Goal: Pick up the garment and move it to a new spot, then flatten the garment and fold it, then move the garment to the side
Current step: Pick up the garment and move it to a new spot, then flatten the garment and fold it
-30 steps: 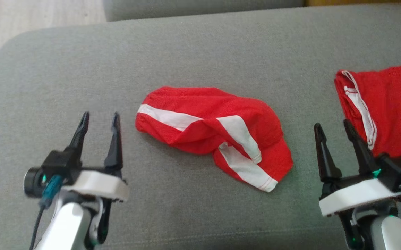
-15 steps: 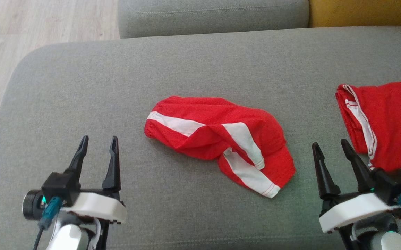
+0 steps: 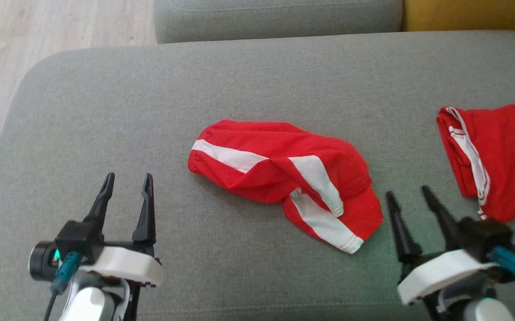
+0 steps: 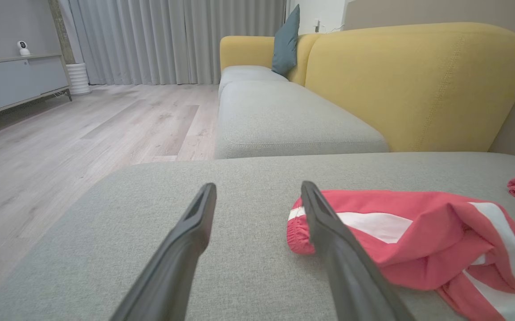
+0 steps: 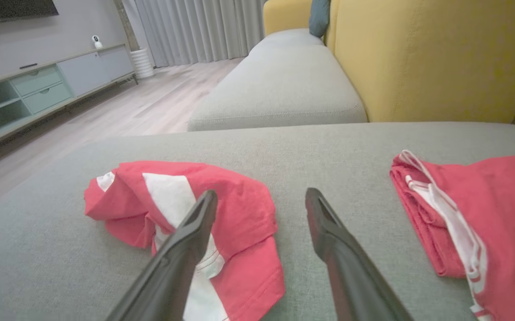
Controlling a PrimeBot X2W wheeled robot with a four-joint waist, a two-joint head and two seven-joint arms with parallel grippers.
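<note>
A crumpled red garment with white stripes lies bunched in the middle of a grey sofa cushion. Nothing grips it, so lifting, moving, flattening, folding and setting aside all seem left to do. The left claw hovers near-left and the right claw near-right, both spread apart and empty; a second red garment lies at the right.
</note>
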